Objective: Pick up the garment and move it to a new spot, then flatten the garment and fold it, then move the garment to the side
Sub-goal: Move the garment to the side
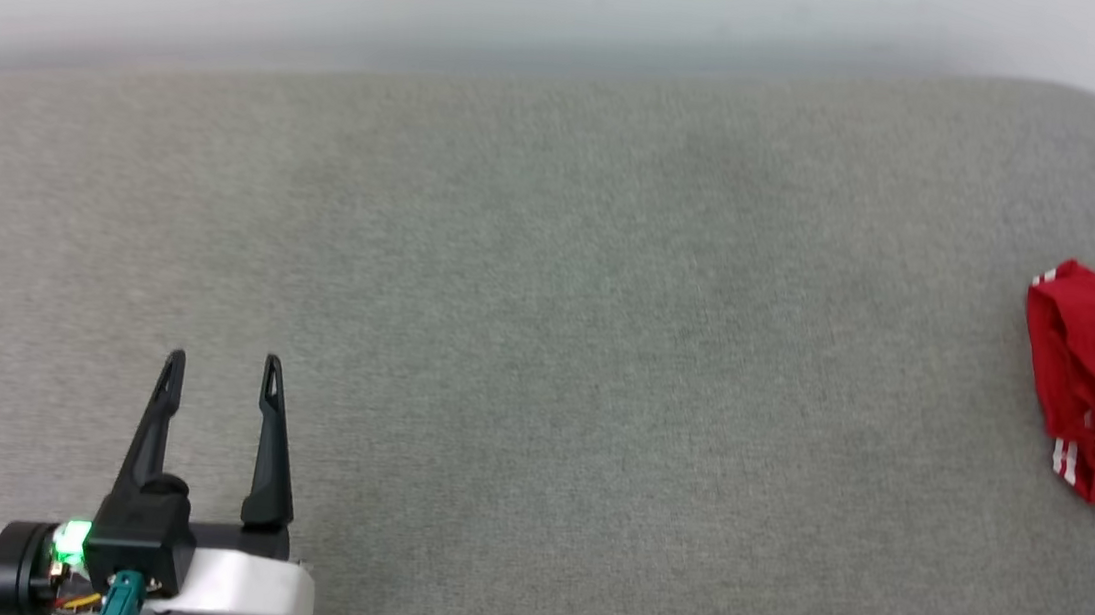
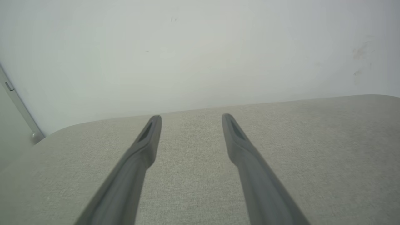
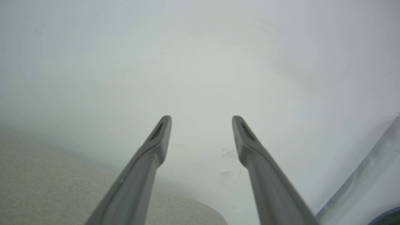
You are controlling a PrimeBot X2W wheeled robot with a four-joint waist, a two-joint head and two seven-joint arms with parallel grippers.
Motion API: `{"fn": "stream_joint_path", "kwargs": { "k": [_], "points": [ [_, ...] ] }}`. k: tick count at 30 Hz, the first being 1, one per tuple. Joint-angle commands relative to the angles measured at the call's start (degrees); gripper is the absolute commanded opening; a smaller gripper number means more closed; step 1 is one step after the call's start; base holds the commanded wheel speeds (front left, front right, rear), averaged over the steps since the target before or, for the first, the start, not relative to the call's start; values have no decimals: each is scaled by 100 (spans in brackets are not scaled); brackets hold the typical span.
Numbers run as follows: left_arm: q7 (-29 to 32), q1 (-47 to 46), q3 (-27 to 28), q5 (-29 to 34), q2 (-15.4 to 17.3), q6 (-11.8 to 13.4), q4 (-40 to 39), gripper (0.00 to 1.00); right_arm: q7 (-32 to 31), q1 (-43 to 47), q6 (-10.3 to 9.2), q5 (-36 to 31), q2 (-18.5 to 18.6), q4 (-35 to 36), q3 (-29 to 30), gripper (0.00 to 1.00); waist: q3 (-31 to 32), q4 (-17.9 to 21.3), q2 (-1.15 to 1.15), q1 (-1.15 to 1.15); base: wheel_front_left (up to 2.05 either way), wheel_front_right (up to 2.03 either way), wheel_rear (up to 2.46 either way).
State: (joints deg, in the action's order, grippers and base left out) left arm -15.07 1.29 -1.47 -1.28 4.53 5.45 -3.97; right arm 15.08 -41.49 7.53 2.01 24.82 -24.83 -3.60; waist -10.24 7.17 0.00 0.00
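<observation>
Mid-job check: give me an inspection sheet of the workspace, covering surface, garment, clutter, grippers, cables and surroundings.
Surface: grey fabric pad, smooth, with a rounded far right corner.
Job's things: garment, red and white, bunched at the pad's right edge, partly cut off by the frame.
Clutter: nothing seen.
Grippers: left gripper open, empty, over bare pad; right gripper open, empty, aimed at the wall.
Cables: teal plug and thin wires at the left gripper's base.
Surroundings: pale wall behind the pad.

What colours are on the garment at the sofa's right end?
Red garment, white panel, red-and-white striped trim; head view.
</observation>
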Motion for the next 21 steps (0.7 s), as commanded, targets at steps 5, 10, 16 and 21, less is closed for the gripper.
{"fn": "stream_joint_path", "kwargs": {
  "k": [5, 10, 16, 21],
  "points": [
    [-12, 218, -16, -19, -41, -21, 95, 100, 7, 1103, -8, 11, -574, 1090, 13, 100, 442, -230, 0, 0, 0, 0, 0],
    [-12, 307, -74, 4, -61, -41, 199, 100, 8, 2036, -8, 110, -1019, 1469, 175, 100, 618, -313, 0, 0, 0, 0, 0],
    [-12, 396, -124, -7, -85, -71, 311, 100, 8, 2968, -8, 383, -1335, 1481, 394, 100, 776, -368, 0, 0, 0, 0, 0],
    [-12, 450, -117, -24, -90, -97, 386, 100, 9, 3634, -8, 494, -1604, 1644, 756, 100, 889, -440, 0, 0, 0, 0, 0]
  ]
}}
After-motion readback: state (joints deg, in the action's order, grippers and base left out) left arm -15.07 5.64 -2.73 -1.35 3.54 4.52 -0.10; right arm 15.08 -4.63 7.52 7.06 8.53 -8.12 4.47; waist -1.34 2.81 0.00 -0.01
